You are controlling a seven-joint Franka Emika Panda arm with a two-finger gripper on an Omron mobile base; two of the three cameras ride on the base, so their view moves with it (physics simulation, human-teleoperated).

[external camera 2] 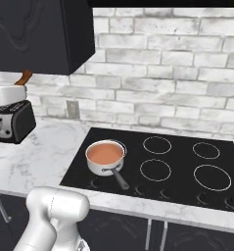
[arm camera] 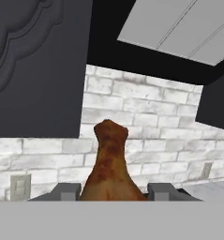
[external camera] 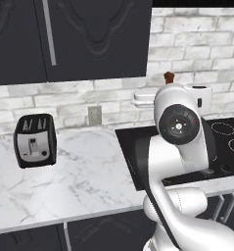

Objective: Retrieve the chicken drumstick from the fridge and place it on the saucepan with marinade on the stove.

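The brown chicken drumstick (arm camera: 109, 161) stands between my gripper's (arm camera: 112, 191) two dark fingertips, narrow end pointing away; the gripper is shut on it. In the base views the drumstick's tip (external camera: 169, 77) (external camera 2: 24, 77) sticks up above my white hand, held high in front of the brick wall, left of the stove (external camera 2: 182, 147). The steel saucepan with marinade (external camera 2: 105, 156) sits on the stove's front left burner, full of orange-red liquid, with its dark handle toward the front edge. It lies well to the right of the gripper and below it. The fridge is out of view.
A black toaster (external camera: 35, 140) (external camera 2: 11, 121) stands on the marble counter (external camera: 84, 181) well to the left of my hand. Dark wall cabinets (external camera: 69, 39) hang above. A wall socket (external camera 2: 72, 109) is set in the bricks. The stove's other burner rings (external camera 2: 156, 169) are bare.
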